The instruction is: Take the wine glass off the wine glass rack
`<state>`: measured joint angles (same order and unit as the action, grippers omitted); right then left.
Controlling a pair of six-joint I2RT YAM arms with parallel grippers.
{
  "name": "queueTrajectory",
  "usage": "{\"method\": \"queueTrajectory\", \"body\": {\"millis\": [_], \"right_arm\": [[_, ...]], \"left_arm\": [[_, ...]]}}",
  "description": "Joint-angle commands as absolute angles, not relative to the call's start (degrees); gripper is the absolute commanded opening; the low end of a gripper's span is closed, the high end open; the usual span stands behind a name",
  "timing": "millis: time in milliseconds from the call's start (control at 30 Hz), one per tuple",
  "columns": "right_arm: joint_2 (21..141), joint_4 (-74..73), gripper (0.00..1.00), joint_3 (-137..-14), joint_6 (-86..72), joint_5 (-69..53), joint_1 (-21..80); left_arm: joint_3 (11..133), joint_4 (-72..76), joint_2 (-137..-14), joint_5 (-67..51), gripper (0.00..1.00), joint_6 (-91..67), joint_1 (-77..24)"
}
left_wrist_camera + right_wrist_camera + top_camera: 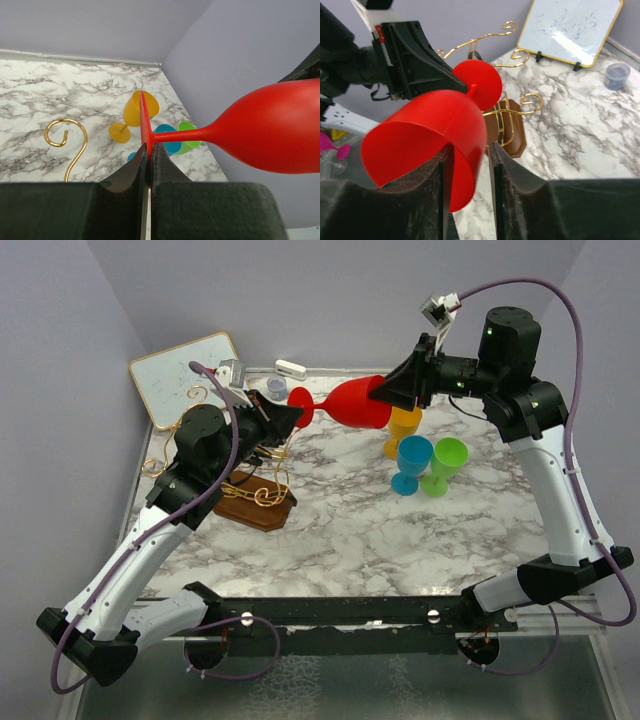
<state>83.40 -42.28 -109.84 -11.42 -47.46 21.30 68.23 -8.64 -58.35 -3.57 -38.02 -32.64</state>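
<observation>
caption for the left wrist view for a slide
Left gripper pinches the red wine glass by its foot, sideways above the marble table.

Top camera looks down from the near edge; opposed wrist cameras, close in, share the wine glass (435, 125).

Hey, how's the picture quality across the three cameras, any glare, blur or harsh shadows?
Top view: even light, only faint shadows on the table. Left wrist: the left tool is dark and soft-edged up close, the glass sharp. Right wrist: bright glare on the whiteboard.
</observation>
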Motion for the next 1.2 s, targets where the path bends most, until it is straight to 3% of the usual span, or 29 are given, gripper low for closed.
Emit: {"method": "queueTrajectory", "body": {"millis": [0, 133, 267, 400, 667, 900, 1167], "right_arm": [[82.87, -42.41, 0.01, -108.49, -10.81, -44.71, 21.25], [82.72, -42.08, 0.01, -108.0, -11.36, -43.99, 21.29], [82.53, -41.66, 0.01, -108.3, -11.86, -42.13, 21.26], [82.59, -41.66, 0.01, -109.11, -12.15, -39.55, 21.27], [84.32, -41.22, 0.01, -111.2, -12.22, -31.2, 21.27], [97.23, -45.35, 0.01, -124.35, -14.32, -16.99, 19.03], [111.63, -49.54, 0.01, -135.89, -18.68, -9.48, 7.64]], "left_arm": [[70.39, -6.29, -58.37, -5.45, 0.0, -38.32, -32.52], [70.43, -6.86, -58.37, -4.96, 0.02, -38.29, -32.52], [71.08, -10.12, -57.83, 0.13, 0.44, -38.23, -32.52], [72.51, -16.53, -56.63, 10.03, 0.59, -37.91, -32.53], [70.03, -20.54, -49.71, 21.48, 0.62, -37.51, -32.52], [67.03, -17.93, -45.51, 20.33, 0.62, -37.2, -32.52], [69.33, -20.74, -46.08, 16.92, 0.62, -34.22, -32.55]]}}
